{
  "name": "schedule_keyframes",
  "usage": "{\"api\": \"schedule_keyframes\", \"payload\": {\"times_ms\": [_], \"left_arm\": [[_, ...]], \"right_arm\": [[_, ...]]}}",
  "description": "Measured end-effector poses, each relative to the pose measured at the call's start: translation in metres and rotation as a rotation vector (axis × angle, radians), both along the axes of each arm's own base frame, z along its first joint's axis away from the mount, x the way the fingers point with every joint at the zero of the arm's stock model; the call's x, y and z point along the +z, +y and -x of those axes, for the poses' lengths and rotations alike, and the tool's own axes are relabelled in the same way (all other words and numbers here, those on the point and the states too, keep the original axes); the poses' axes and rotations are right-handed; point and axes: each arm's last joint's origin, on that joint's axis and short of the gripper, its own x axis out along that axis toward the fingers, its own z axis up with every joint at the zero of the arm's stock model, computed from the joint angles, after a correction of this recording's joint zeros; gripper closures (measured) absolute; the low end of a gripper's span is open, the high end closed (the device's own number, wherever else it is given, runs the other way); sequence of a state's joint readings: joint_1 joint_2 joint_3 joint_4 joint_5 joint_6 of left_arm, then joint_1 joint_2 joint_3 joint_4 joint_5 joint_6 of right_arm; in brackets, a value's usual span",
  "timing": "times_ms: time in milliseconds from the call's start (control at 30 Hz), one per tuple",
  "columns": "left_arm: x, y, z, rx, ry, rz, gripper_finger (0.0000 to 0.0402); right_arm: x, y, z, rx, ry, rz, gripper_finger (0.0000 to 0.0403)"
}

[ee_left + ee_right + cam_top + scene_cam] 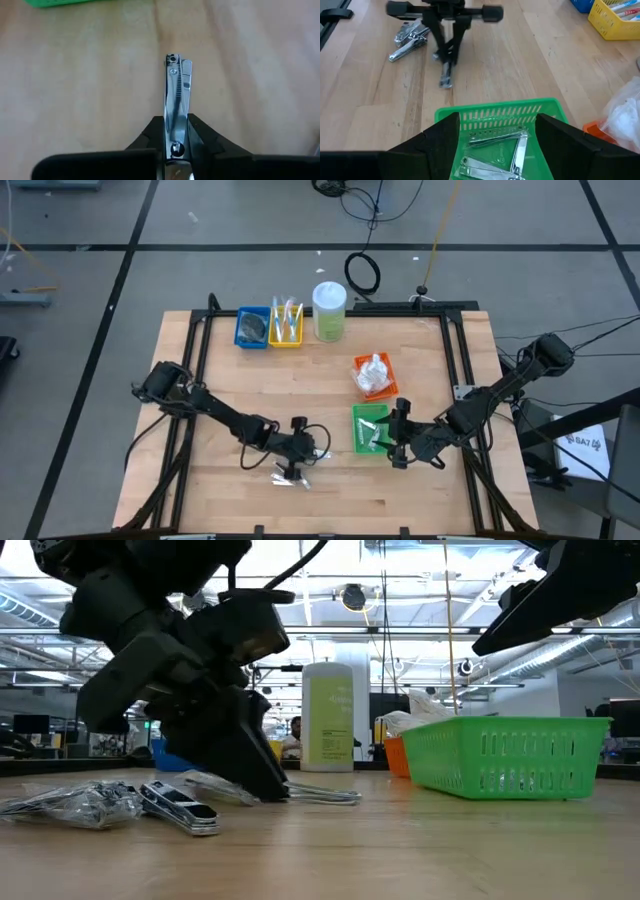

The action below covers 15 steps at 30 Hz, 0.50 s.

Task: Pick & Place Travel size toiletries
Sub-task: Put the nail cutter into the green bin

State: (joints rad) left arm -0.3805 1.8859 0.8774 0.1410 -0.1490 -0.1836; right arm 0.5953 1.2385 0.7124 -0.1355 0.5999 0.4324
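A tall clear jar with a white lid (329, 311) stands at upper centre of the pale wooden table (220, 380). Blue (252, 327) and yellow (286, 326) plastic trays sit left of it.

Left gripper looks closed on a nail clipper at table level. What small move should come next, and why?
Probably a short straight lift. The left gripper is shut on the nail clipper, which lies on the table. Other clippers already lie in the green tray, where the open right gripper hovers, so raising it clear comes before carrying it there.
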Motion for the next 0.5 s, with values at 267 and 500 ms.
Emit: {"api": "schedule_keyframes", "payload": {"times_ms": [267,500], "left_arm": [[0.071,-0.012,0.021,0.058,-0.28,-0.414,0.0367],[0.102,-0.018,0.032,0.146,-0.397,-0.687,0.0367]], "right_arm": [[0.011,-0.002,-0.011,-0.024,-0.125,-0.072,0.0156],[0.014,-0.016,-0.04,-0.129,-0.293,-0.165,0.0156]]}}
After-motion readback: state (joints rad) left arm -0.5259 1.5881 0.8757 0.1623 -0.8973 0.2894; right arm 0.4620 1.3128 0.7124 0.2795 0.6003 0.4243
